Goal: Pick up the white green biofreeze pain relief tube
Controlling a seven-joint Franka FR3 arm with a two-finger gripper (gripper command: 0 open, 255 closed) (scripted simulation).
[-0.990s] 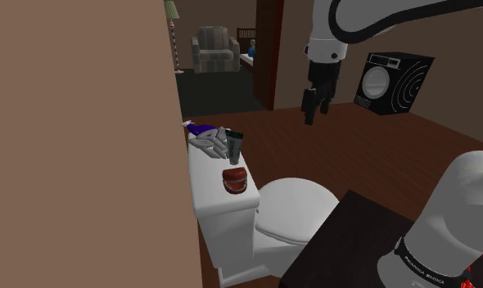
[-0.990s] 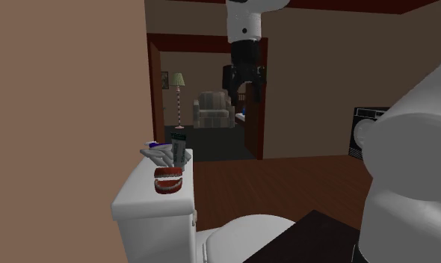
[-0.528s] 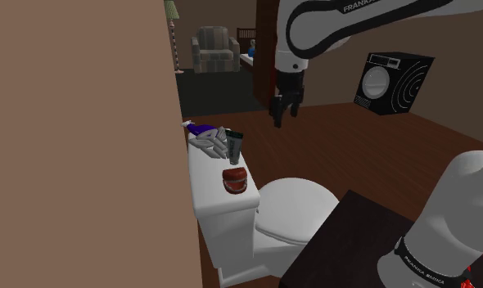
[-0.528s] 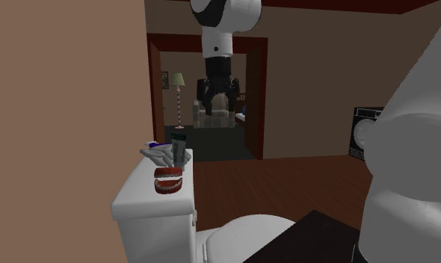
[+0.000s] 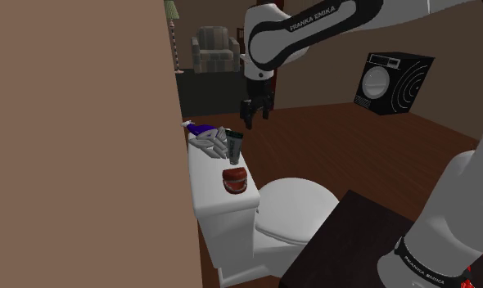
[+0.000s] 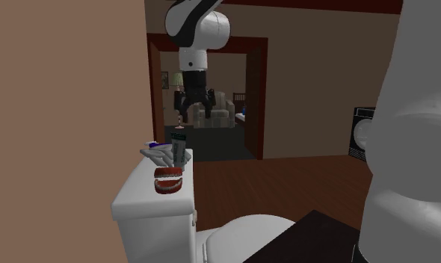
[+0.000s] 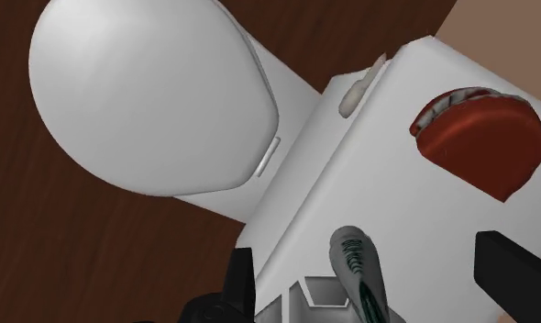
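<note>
White-green tube (image 7: 358,271) beneath end effector (image 5: 253,119), fingers apart

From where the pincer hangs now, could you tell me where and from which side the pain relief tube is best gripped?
Probably its upper end, from straight above. The tube stands about upright on the toilet tank, top free, while a grey crumpled thing lies close beside its base. The open pincer hangs above it.

1. The white arm (image 5: 313,23) stretches out high across the shoulder view, elbow bent, wrist turned straight down.
2. Its black gripper (image 5: 253,117) hangs pointing downward, fingers (image 7: 512,266) spread apart, clasping nothing.
</note>
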